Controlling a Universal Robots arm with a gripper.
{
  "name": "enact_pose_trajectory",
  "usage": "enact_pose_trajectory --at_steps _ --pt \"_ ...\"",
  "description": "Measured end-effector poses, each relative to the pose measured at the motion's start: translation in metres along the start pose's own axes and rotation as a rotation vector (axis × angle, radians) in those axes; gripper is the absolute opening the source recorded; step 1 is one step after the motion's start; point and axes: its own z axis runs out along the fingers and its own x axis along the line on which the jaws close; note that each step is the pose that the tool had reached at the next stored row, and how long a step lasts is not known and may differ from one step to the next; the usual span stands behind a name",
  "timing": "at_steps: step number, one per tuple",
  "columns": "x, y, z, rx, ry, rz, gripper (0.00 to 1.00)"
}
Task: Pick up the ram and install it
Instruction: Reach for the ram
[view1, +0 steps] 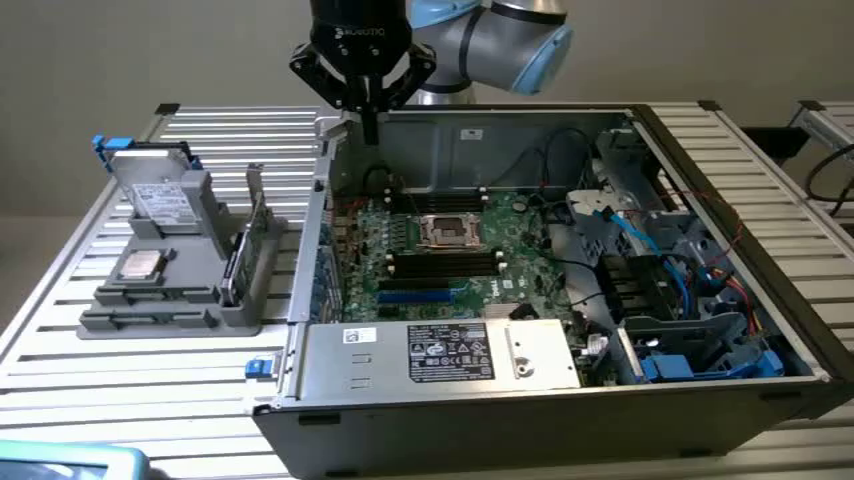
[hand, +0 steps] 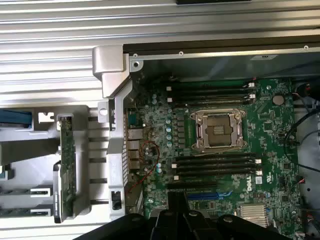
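ROBOTIQ above the jaws, DELL on motherboard (hand: 272, 130)

The arm (view1: 497, 30) runs off the top edge above the gripper (view1: 370, 128). The ram (view1: 235, 265) stands on edge in the holder (view1: 147, 320), its lower edge sunk in a slot and its chips too small to make out. The print on the label (view1: 450, 352) is too small to read. A teal thing (view1: 60, 462) is cut off at the corner.

A plain beige wall (view1: 120, 50) stands behind a ribbed aluminium table (view1: 147, 380) under even light
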Motion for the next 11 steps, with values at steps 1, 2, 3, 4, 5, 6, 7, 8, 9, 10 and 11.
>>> enact_pose_trajectory --at_steps 1,2,3,4,5,6,7,8,9,10,11 --pt "0.0 0.0 0.0 0.0 0.0 0.0 0.11" --pt "0.0 0.0 0.0 0.0 0.0 0.0 0.11" --pt "0.0 0.0 0.0 0.0 0.0 0.0 0.11" --pt "0.0 0.0 0.0 0.0 0.0 0.0 0.11" --pt "0.0 0.0 0.0 0.0 0.0 0.0 0.11" --pt "0.0 0.0 0.0 0.0 0.0 0.0 0.11" --pt "0.0 0.0 0.0 0.0001 0.0 0.0 0.11" --pt "0.0 0.0 0.0 0.0 0.0 0.0 0.11" --pt "0.0 0.0 0.0 0.0001 0.0 0.0 0.11" --pt "0.0 0.0 0.0 0.0 0.0 0.0 0.11" --pt "0.0 0.0 0.0 0.0 0.0 0.0 0.11"
